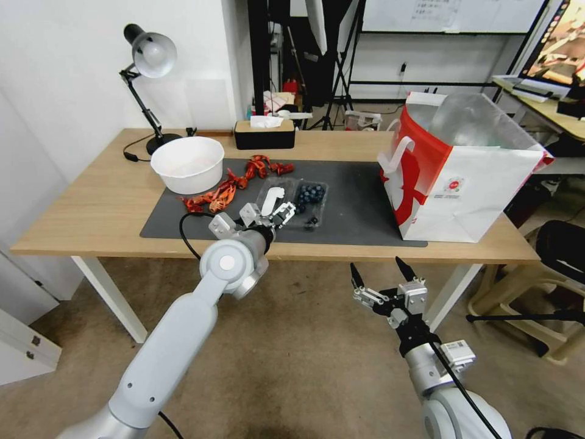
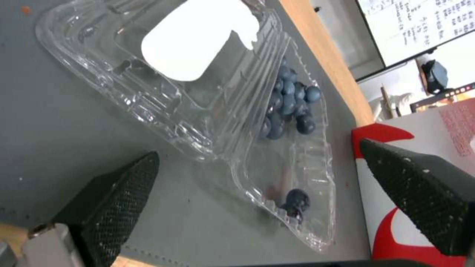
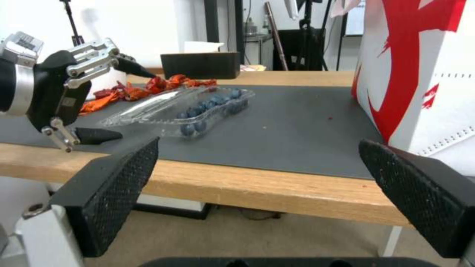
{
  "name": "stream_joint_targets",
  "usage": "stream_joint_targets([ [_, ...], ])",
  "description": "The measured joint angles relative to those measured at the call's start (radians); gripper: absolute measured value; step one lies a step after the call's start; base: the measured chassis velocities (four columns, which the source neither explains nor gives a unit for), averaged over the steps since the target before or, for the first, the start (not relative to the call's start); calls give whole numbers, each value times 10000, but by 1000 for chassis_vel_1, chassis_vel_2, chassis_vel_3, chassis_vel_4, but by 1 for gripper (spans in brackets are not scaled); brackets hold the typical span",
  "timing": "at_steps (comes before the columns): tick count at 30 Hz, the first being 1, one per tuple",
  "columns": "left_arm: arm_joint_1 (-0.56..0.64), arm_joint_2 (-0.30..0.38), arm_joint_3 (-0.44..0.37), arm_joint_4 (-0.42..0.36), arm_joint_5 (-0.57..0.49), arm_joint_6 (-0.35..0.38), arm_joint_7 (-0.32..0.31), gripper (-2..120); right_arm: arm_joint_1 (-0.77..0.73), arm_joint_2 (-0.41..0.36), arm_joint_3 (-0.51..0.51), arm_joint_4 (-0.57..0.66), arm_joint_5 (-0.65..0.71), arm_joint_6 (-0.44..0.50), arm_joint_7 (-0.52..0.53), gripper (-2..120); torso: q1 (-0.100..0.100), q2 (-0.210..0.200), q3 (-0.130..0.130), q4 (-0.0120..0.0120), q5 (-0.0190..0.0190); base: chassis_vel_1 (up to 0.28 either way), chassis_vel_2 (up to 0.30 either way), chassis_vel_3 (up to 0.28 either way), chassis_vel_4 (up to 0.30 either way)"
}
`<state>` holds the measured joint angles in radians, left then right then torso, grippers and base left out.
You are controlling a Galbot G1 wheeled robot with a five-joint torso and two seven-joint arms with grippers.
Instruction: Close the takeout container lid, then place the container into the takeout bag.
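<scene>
Your left gripper (image 1: pixel 275 213) hangs over the near edge of the dark mat (image 1: pixel 353 183), fingers spread wide and holding nothing, just short of the takeout container (image 1: pixel 294 203), which lies open and flat on the mat near the front of the tabletop (image 1: pixel 91 195). The lid (image 2: pixel 193 40), the half with the white sticker, lies on the side toward the white bowl (image 1: pixel 187 163) and the red scraps (image 1: pixel 234 180); the berry half (image 2: pixel 292 107) lies toward the takeout bag (image 1: pixel 463 177), which stands well apart at the right end of the mat with its mouth open. The main risk, as I judge it, is the box itself: thin clear plastic will likely slide on the mat or flex if you push the lid edge rather than get a finger under it, and a skid would carry it toward the bag or off the front edge. Flip the lid too briskly and the loose blueberries (image 2: pixel 289 100) could jump out, since a couple already sit apart in the near corner (image 2: pixel 297 200). A lid not pressed fully home may spring back open when lifted. Your right gripper (image 1: pixel 387 274) waits in front of the tabletop's front edge, fingers open and empty; move it carelessly and it could strike the tabletop edge or nudge the bag.
</scene>
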<state>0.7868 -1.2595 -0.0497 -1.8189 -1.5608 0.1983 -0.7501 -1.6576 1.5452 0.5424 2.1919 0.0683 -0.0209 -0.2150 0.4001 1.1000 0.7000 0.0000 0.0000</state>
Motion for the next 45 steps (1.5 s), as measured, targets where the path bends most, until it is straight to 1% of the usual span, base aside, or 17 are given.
stream_joint_targets([
  [12, -164, -39, 27, 190, 111, -157, 9, 100, -19, 83, -23, -59, -90, 43, -19, 100, 0, 0, 0, 0, 0, 0, 0, 0, 0],
  [17, -208, -70, 38, 243, 109, -440, 115, 100, -42, 107, -31, -59, -147, 56, -34, 100, 0, 0, 0, 0, -1, 0, 0, 0, 0],
  [20, -133, -57, -6, 192, 97, -736, 797, 100, -132, 165, -39, -46, -245, 99, -49, 100, -1, 1, 1, 0, 0, 0, 0, 0, 0],
  [21, -133, -57, -6, 192, 97, -736, 797, 100, -132, 165, -39, -46, -245, 99, -49, 100, -1, 1, 1, 0, 0, 0, 0, 0, 0],
  [24, 9, -37, -37, 56, 209, -879, 1525, 100, -213, 199, -45, 36, -298, 117, -59, 100, 0, 1, 0, 0, 0, 0, 0, 0, 0],
  [25, 9, -37, -37, 56, 209, -879, 1525, 100, -213, 199, -45, 36, -298, 117, -59, 100, 0, 1, 0, 0, 0, 0, 0, 0, 0],
  [28, 180, 20, 71, -6, 908, -980, 2422, 100, -308, 219, -46, 112, -351, 135, -68, 100, -1, 2, 0, 0, 0, 0, 0, 0, 0],
  [29, 180, 20, 71, -6, 908, -980, 2422, 100, -308, 219, -46, 112, -351, 135, -68, 100, -1, 2, 0, 0, 0, 0, 0, 0, 0],
  [31, 258, 79, 200, 45, 1673, -1106, 3051, 100, -360, 238, -45, 165, -380, 161, -71, 100, -1, 1, 0, 0, 0, 0, 0, 0, 0],
  [32, 258, 79, 200, 45, 1673, -1106, 3051, 100, -360, 238, -45, 165, -380, 161, -71, 100, -1, 1, 0, 0, 0, 0, 0, 0, 0],
  [35, 353, 229, 457, 155, 2664, -1345, 4130, 100, -439, 269, -45, 221, -435, 206, -77, 100, -1, 1, 0, 0, -1, 0, 0, 0, 0],
  [36, 353, 229, 457, 155, 2664, -1345, 4130, 100, -439, 269, -45, 221, -435, 206, -77, 100, -1, 1, 0, 0, -1, 0, 0, 0, 0],
  [39, 408, 368, 634, 312, 3551, -1467, 5341, 100, -509, 307, -51, 263, -504, 262, -80, 100, -1, 2, 0, 0, 0, 0, 0, 0, 0],
  [40, 408, 368, 634, 312, 3551, -1467, 5341, 100, -509, 307, -51, 263, -504, 262, -80, 100, -1, 2, 0, 0, 0, 0, 0, 0, 0],
  [42, 408, 434, 738, 459, 4137, -1557, 5944, 100, -558, 322, -54, 316, -539, 294, -81, 100, -1, 1, 0, 0, -1, 0, 0, 0, 0],
  [43, 406, 445, 773, 500, 4293, -1584, 6099, 100, -587, 325, -54, 338, -551, 312, -81, 100, 0, 1, 0, 0, 0, 0, 0, 0, 0],
  [45, 402, 446, 794, 511, 4377, -1595, 6169, 100, -622, 325, -52, 366, -560, 326, -81, 100, 0, 1, 0, 0, 0, 0, 0, 0, 0],
])
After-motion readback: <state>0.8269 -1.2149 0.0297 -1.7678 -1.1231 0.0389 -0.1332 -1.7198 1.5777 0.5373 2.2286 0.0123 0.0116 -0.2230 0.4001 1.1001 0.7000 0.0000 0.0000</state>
